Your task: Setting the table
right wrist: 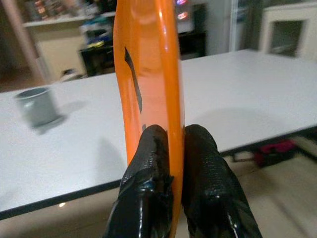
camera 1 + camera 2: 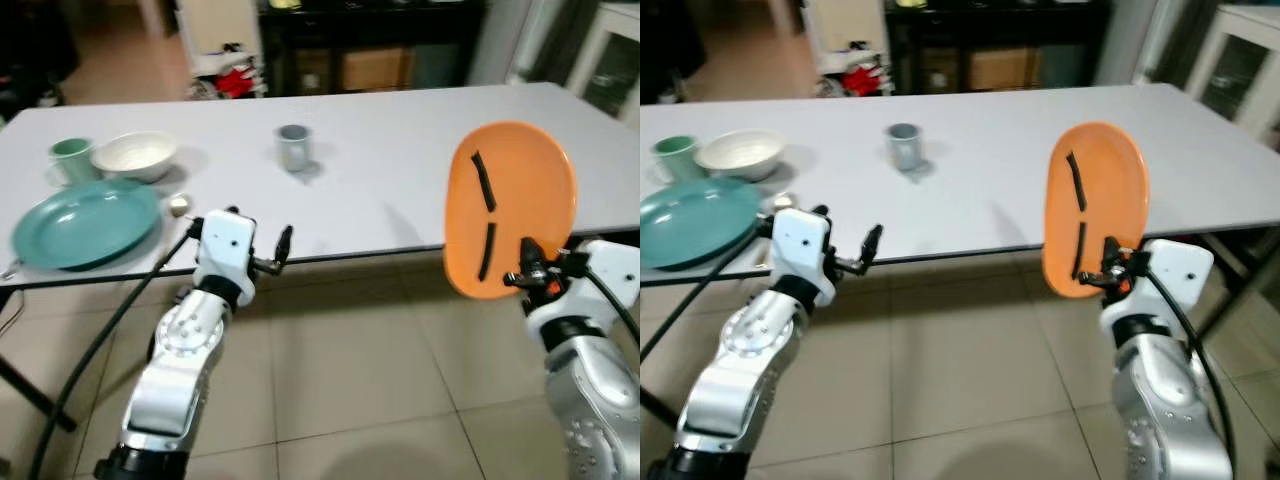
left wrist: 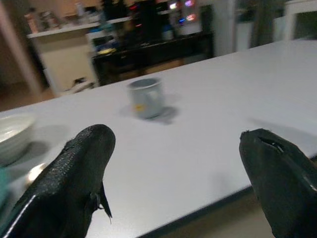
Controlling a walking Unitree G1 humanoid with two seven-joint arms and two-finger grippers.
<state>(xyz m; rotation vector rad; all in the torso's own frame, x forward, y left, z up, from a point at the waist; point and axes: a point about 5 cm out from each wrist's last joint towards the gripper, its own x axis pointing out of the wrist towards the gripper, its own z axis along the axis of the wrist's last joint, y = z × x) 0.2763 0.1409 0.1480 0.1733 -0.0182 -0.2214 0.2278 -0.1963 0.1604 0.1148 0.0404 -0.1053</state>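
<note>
I hold an orange oval plate (image 2: 510, 205) upright on its edge at the right of the frame, before the white table's (image 2: 400, 180) near edge, its rim pinched between the black fingers of my right gripper (image 1: 171, 148). Two dark strips mark its face.

Both arms were silver metal with round, ribbed joints and white box-shaped wrists. A black cable ran along each arm. Each gripper had 2 long black fingers with rough, textured pads.
</note>
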